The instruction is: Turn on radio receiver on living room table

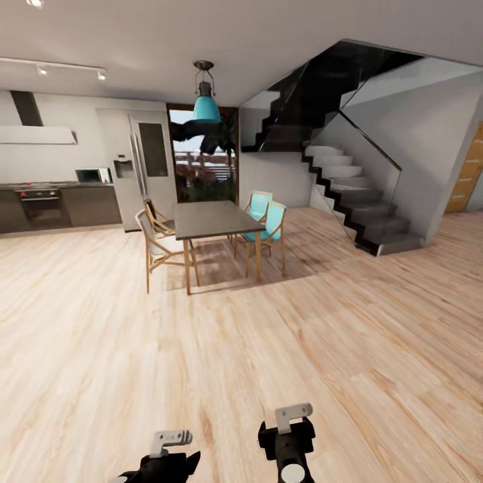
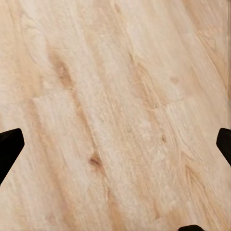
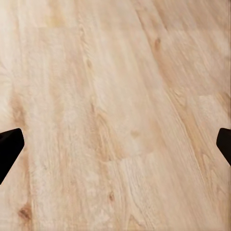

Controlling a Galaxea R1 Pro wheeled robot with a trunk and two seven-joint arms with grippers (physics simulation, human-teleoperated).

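The radio receiver, the low coffee table and the living room are out of view. I face a dining area and a kitchen. My left gripper and right gripper hang low over the light wood floor at the head view's bottom edge. In the left wrist view the gripper is open, its dark fingertips far apart above bare floor planks. The right gripper is likewise open, with nothing between its fingertips.
A dark dining table stands ahead with wooden chairs and turquoise chairs around it, under a teal pendant lamp. The kitchen counter with oven and fridge are at the back left. A staircase rises on the right.
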